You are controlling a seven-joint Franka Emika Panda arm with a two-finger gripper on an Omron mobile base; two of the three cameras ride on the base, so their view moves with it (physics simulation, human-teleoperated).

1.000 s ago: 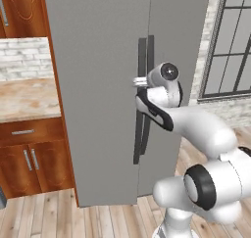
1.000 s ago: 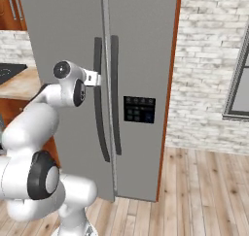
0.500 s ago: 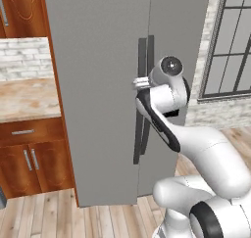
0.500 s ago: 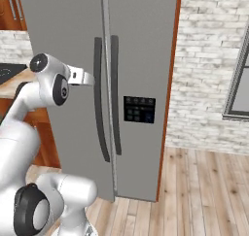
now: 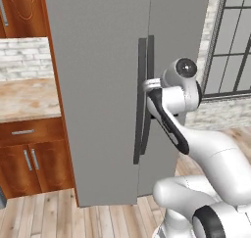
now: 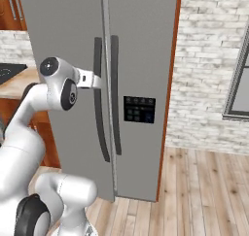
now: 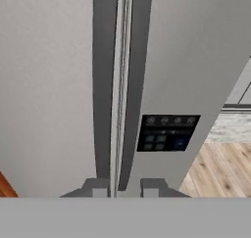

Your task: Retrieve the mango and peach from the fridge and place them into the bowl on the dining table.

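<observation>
Fridge [image 6: 141, 60] stands straight ahead of me, left door slightly ajar, grey, two doors meeting at a centre seam. A long dark curved handle on each: left-door handle [image 7: 104, 85], right-door handle [image 7: 135, 85]. Black control panel [image 7: 168, 132] on the right door.

My gripper [image 7: 124, 187] sits right at the seam, close against the handles. Fingers [image 7: 99, 186] are parted, tips in front of the doors at the handles' upper-middle height, nothing between them.

Mango, peach, bowl and dining table: none seen from here; the fruit is presumably behind these doors.

Handling judgement: the door is rigid and heavy, so it needs a firm steady pull along its hinge arc. Handle looks smooth and hard, could slip. I would grip one handle only, around mid-height, with fingers fully around the bar.
</observation>
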